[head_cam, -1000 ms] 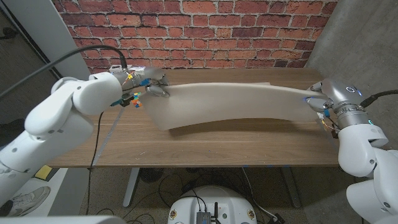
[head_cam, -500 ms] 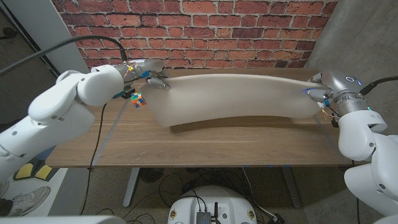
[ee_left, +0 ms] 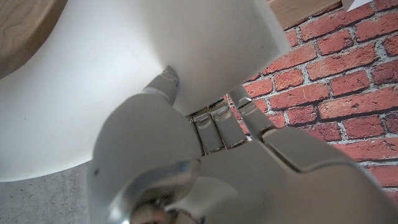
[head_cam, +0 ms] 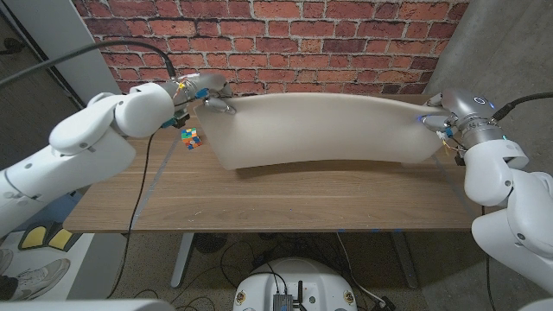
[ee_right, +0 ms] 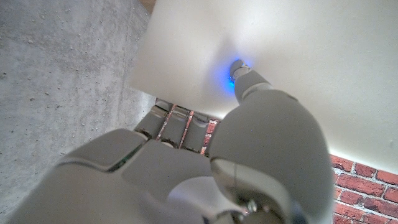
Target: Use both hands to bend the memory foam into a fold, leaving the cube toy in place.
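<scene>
The white memory foam (head_cam: 320, 130) stands raised off the wooden table (head_cam: 285, 194) as a long curved sheet, its back edge lifted toward the brick wall. My left hand (head_cam: 212, 99) grips its left upper corner, thumb on the near face (ee_left: 165, 84) and fingers (ee_left: 214, 121) behind. My right hand (head_cam: 436, 117) pinches the right end, thumb pressed into the foam (ee_right: 249, 81). The multicoloured cube toy (head_cam: 192, 137) sits on the table just left of the foam, under my left wrist.
A brick wall (head_cam: 285, 43) runs behind the table. A black cable (head_cam: 143, 186) hangs from my left arm across the table's left part. A grey concrete wall (head_cam: 510, 52) stands at the right.
Both hands have lifted the foam's far edge higher and toward the wall, so the sheet stands more upright. The cube has stayed put.
</scene>
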`<control>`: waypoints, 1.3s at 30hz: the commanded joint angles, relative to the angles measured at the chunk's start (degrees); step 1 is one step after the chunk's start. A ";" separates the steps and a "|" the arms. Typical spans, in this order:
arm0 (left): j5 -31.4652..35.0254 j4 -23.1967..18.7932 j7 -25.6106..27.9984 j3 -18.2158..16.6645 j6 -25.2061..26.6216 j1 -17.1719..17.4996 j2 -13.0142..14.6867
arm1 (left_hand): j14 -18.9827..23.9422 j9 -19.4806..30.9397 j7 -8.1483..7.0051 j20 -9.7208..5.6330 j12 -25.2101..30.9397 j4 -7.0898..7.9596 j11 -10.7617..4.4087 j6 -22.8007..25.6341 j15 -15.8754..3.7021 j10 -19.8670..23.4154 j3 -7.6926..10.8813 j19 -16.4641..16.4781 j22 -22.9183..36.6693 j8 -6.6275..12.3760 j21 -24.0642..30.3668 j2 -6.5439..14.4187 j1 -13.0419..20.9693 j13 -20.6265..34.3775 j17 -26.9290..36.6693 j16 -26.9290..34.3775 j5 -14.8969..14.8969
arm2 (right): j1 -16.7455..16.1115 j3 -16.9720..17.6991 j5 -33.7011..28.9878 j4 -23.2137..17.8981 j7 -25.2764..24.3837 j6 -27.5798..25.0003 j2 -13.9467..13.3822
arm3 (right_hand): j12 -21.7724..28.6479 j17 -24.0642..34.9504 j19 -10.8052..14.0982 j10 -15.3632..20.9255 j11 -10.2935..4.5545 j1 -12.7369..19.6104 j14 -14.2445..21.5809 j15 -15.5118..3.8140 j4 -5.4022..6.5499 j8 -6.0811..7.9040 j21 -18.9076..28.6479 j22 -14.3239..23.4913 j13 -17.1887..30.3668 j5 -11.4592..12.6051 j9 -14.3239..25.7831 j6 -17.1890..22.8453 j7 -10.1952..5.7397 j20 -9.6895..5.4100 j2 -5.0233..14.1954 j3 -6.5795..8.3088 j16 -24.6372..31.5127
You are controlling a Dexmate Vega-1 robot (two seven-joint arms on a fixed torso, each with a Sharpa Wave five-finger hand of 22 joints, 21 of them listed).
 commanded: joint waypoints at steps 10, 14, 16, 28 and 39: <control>-4.36 8.59 9.64 11.56 -0.66 -11.15 -3.44 | 0.05 0.33 0.72 -3.25 -0.13 -0.56 -3.20 0.32 -3.39 3.64 1.13 -0.04 0.08 0.40 0.69 0.56 0.46 0.19 0.05 -0.03 0.25 | 11.72 -8.16 6.61 6.45 -8.52 -2.37 -5.63 | 0.36 0.67 -0.11 0.03 -0.26 -0.07 0.48 -7.54 0.13 0.10 0.10 0.21 0.34 0.43 0.21 2.80 3.08 -0.27 0.44 0.35 -0.06; -3.49 9.99 9.76 14.25 -0.48 -13.65 -4.69 | 0.08 0.35 0.77 -3.32 -0.25 -0.57 -3.16 0.33 -3.35 3.65 1.20 -0.04 0.07 0.39 0.76 0.55 0.47 0.12 0.05 -0.02 0.24 | 13.69 -9.80 8.43 8.21 -11.25 -2.08 -5.88 | 0.36 0.80 -0.10 0.01 -0.28 -0.04 0.48 -7.59 0.09 0.10 0.12 0.22 0.37 0.44 0.25 2.76 3.04 -0.34 0.41 0.28 -0.02; -2.78 10.58 9.99 15.49 -0.24 -14.68 -5.36 | 0.08 0.35 0.77 -3.35 -0.24 -0.59 -3.13 0.43 -3.33 3.69 1.20 0.02 0.07 0.42 0.82 0.48 0.45 0.17 0.04 -0.03 0.22 | 14.53 -10.51 9.31 9.02 -12.57 -1.90 -6.06 | 0.35 0.87 -0.09 -0.03 -0.28 -0.01 0.48 -7.64 0.07 0.12 0.13 0.22 0.40 0.45 0.26 2.82 3.04 -0.37 0.41 0.26 0.00; 0.41 13.56 10.50 20.35 1.14 -19.01 -8.64 | 0.29 0.39 1.01 -3.50 -0.33 -0.67 -3.05 0.60 -3.27 3.98 1.39 -0.09 0.03 0.43 0.99 0.37 0.48 0.24 0.01 0.01 0.18 | 19.01 -14.14 13.90 13.48 -20.05 -0.69 -6.69 | 0.44 1.08 -0.11 0.19 -0.39 -0.02 0.50 -7.64 0.08 0.31 0.14 0.22 0.51 0.58 0.49 3.01 2.74 -0.60 0.43 0.24 -0.08; 4.46 16.80 9.74 24.45 2.89 -22.75 -11.66 | 0.50 0.41 1.07 -3.86 -0.51 -0.85 -2.84 0.89 -3.41 4.16 1.49 -0.02 0.01 0.47 1.22 0.11 0.64 0.22 0.02 0.06 0.13 | 24.93 -18.72 17.32 20.15 -27.09 1.78 -4.84 | 0.52 1.25 -0.15 0.32 -0.58 0.14 0.42 -7.78 -0.02 0.49 0.16 0.22 0.65 0.75 0.81 3.00 2.70 -0.72 0.44 0.27 -0.22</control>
